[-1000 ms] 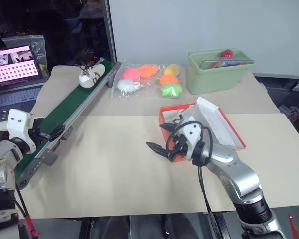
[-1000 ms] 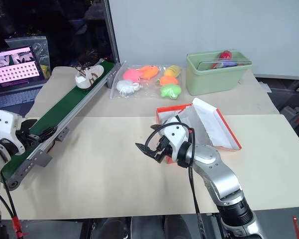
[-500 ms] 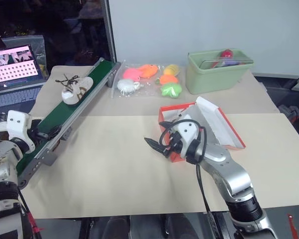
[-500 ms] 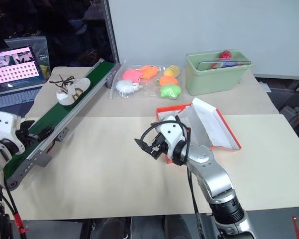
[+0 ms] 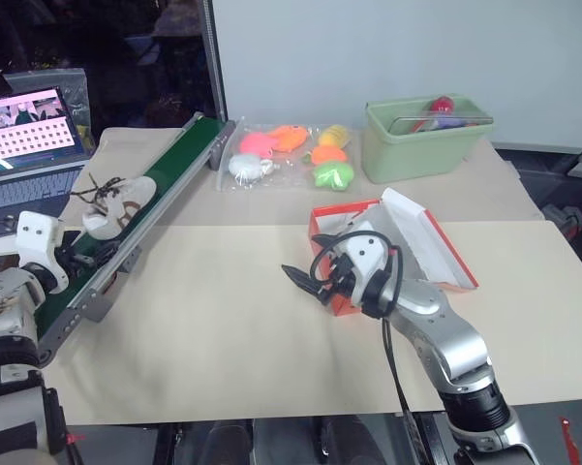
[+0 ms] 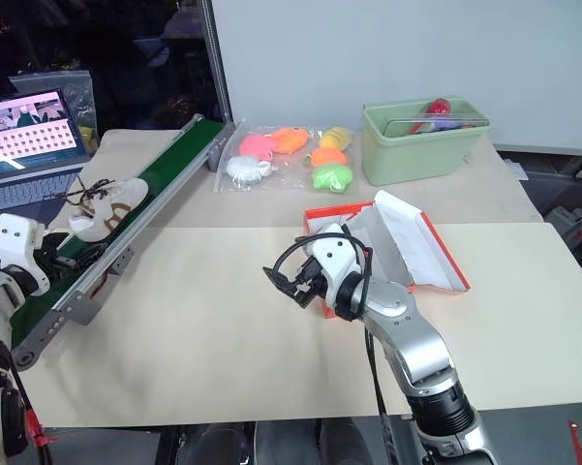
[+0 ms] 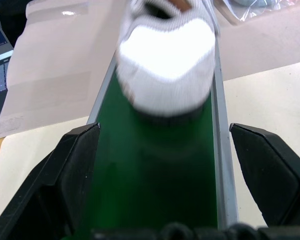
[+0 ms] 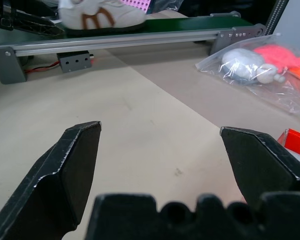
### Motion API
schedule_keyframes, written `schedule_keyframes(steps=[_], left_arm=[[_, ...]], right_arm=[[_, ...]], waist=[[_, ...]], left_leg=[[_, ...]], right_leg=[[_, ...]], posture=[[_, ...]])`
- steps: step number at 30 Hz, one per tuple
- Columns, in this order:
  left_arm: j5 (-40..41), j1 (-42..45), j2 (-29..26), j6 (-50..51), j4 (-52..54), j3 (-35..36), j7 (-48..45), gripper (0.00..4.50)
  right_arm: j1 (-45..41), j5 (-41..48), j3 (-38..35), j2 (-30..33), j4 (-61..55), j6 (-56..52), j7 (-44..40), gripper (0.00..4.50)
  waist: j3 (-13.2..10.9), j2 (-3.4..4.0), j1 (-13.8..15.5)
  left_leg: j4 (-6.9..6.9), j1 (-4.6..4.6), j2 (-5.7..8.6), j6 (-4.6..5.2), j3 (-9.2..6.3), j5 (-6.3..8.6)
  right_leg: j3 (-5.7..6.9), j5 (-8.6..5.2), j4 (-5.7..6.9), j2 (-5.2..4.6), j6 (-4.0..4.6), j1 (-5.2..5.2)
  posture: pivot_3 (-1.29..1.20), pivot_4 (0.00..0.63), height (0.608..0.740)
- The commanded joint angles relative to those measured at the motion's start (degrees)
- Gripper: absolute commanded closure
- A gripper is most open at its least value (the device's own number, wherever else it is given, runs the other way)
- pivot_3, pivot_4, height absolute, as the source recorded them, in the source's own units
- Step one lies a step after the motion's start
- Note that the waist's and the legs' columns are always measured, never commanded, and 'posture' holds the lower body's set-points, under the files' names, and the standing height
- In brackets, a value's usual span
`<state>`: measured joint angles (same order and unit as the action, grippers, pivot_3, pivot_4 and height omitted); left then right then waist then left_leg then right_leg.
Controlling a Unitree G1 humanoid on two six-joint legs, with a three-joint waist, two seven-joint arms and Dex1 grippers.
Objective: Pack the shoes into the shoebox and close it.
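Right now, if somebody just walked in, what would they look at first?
Probably the small whitish shoe riding on the long green conveyor belt at the left, right in front of the left gripper, whose jaws are open. Next, the orange-red shoebox lying open in the middle of the table, just behind the open right gripper. At the back, bright toys in a clear bag sit beside a pale green bin.

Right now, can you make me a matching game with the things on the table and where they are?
Things:
1. shoe
2. shoebox
3. bag of toys
4. green bin

Places:
A. lying open beside the right gripper
B. far right of the table, toys inside
C. on the green conveyor belt
D. between the belt and the bin

Pairs: 1-C, 2-A, 3-D, 4-B
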<state>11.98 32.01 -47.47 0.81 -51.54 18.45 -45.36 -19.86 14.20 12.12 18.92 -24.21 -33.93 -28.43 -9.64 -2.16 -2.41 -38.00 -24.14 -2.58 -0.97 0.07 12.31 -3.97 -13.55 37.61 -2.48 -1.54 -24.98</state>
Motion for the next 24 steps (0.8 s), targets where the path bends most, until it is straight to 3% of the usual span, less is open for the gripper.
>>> schedule_keyframes(steps=[1, 5, 8, 16, 24], left_arm=[[-0.76, 2.14, -0.25, -2.41, -2.67, -0.38, 0.76, 0.03], [-0.86, 2.65, 0.69, -2.54, -3.79, -1.16, 0.2, 0.03], [-1.34, 2.48, 1.54, -2.28, -2.48, -2.27, -0.14, 0.8], [-1.25, 2.82, 4.39, -3.02, 4.3, -2.63, 4.32, 0.8], [0.0, 3.49, 12.06, 1.21, 30.83, -2.04, 17.05, 0.8]], right_arm=[[-1.4, 0.48, -1.81, 0.12, -3.03, 0.14, 0.42, 0.0], [-1.94, 0.86, -2.36, 0.01, -3.51, -0.61, 0.74, 0.0], [-2.28, 0.97, -2.62, 0.07, -3.79, -1.14, 0.76, 0.0], [-3.36, 1.4, -3.08, 0.15, -3.45, -2.22, 0.86, 0.0], [-5.74, 5.19, -6.74, -3.69, -1.03, -8.28, 3.41, 0.0]], waist=[[0.0, 0.0, 0.02], [0.0, 0.0, 0.05], [0.0, 0.0, 0.64], [0.01, -0.01, 1.94], [0.01, -0.05, 1.73]], left_leg=[[0.0, 0.0, 0.0, 0.0, 0.0, 0.0], [-0.01, -0.01, 0.0, 0.0, 0.0, 0.0], [-0.02, 0.0, 0.01, 0.0, -0.01, 0.0], [-0.46, 0.0, 0.04, 0.0, -0.02, 0.0], [-0.73, -0.14, 0.01, -0.01, -0.11, 0.01]], right_leg=[[0.0, 0.0, 0.0, 0.0, 0.0, 0.0], [0.0, 0.0, 0.02, 0.0, 0.0, 0.0], [0.01, 0.0, 0.03, -0.01, 0.0, 0.01], [0.02, 0.0, 0.1, -0.02, -0.01, 0.17], [0.08, 0.02, 0.19, -0.02, -0.03, 0.17]], posture=[[0.0, 0.15, 0.729], [0.0, 0.15, 0.729], [0.0, 0.15, 0.729], [0.0, 0.15, 0.729], [0.0, 0.15, 0.729]])
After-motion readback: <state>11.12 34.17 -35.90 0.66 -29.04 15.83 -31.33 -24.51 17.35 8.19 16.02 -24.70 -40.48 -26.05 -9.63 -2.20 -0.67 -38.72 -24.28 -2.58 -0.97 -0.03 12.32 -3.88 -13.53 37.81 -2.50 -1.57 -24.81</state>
